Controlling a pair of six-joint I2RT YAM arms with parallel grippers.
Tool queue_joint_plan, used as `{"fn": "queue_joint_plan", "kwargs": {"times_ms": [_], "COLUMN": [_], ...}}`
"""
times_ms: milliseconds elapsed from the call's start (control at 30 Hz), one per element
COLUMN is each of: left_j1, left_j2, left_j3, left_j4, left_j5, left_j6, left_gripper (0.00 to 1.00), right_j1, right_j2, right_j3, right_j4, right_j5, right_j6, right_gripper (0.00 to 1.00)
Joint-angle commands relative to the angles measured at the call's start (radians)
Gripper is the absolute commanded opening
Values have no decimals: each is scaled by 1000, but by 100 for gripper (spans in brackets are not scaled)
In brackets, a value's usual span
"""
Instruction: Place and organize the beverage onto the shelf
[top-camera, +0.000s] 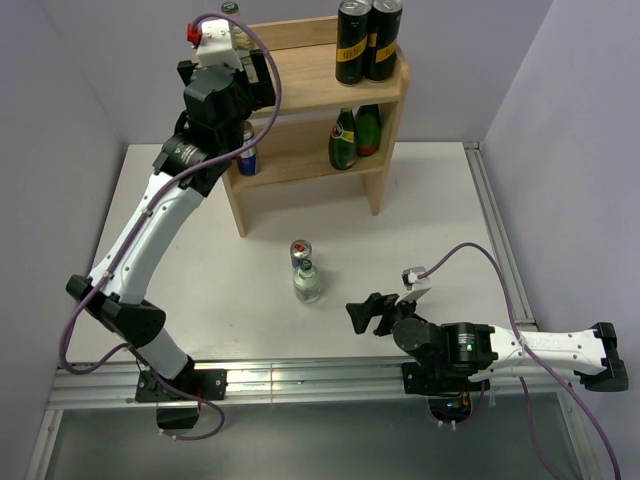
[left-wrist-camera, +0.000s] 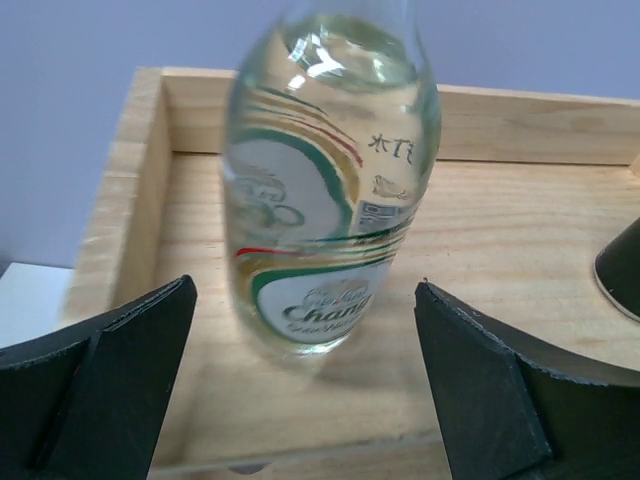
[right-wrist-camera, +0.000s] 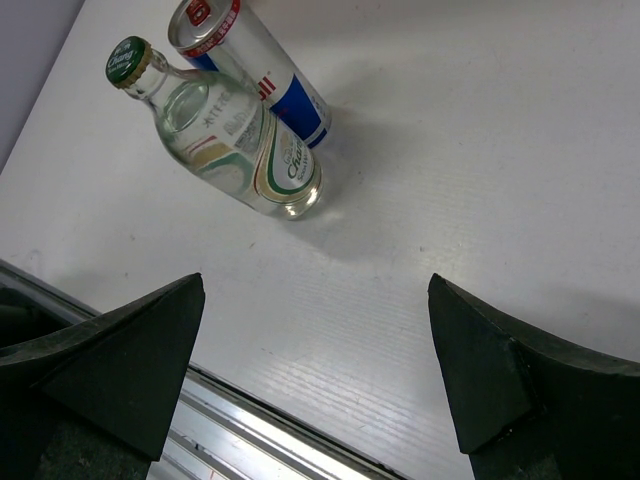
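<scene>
The wooden shelf (top-camera: 385, 90) stands at the back of the table. A clear bottle (left-wrist-camera: 325, 190) stands upright at the left end of its rimmed top board (left-wrist-camera: 500, 240); in the top view its green cap (top-camera: 231, 8) and some of its glass show. My left gripper (top-camera: 238, 45) is open around this bottle, its fingers apart from the glass in the left wrist view (left-wrist-camera: 305, 290). The lower tier holds two dark-green bottles (top-camera: 343, 138) and a blue-silver can (top-camera: 248, 152). A second can (top-camera: 300, 252) and a second clear bottle (top-camera: 307, 283) stand on the table. My right gripper (top-camera: 365, 313) is open and empty to their right.
Two tall black-and-yellow cans (top-camera: 366, 40) stand at the right end of the top board; one shows at the edge of the left wrist view (left-wrist-camera: 620, 265). The right wrist view shows the table bottle (right-wrist-camera: 235, 140), the can (right-wrist-camera: 255, 70) and the metal front rail (right-wrist-camera: 260, 430).
</scene>
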Motion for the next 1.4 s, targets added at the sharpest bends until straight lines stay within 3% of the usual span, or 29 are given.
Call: {"fn": "queue_joint_plan", "kwargs": {"times_ms": [0,267,467,633,733,867,1067,1367], "left_j1": [20,-9,-153,-376,-446,-508,-629,-767], "left_j2": [-112,-114,-213,-354,-408,-476,-597,-619], "left_j3": [-20,-13,-126,-333,-419,-588,-972,-1277], "left_j4": [-18,-70,-101,-148,-256,-275,-188,10], "left_j5": [-137,-201,-284,-433,-435,-373,-288,-229], "left_j6": [35,48,34,-49,-181,-326,-518,-653], "left_gripper": [99,99,99,99,99,99,99,99], "right_j1": [6,6,6,7,6,6,7,7], "right_j2": [-3,-3,0,6,4,10,24,41], "right_j3": [-12,-12,-15,-14,-14,-11,-5,3], "right_j4": [17,16,22,19,21,13,1,-13], "right_j5": [33,30,34,31,30,37,54,68], "right_j6": [17,20,17,20,17,31,52,74], "right_gripper": [100,100,100,100,100,100,100,100]}}
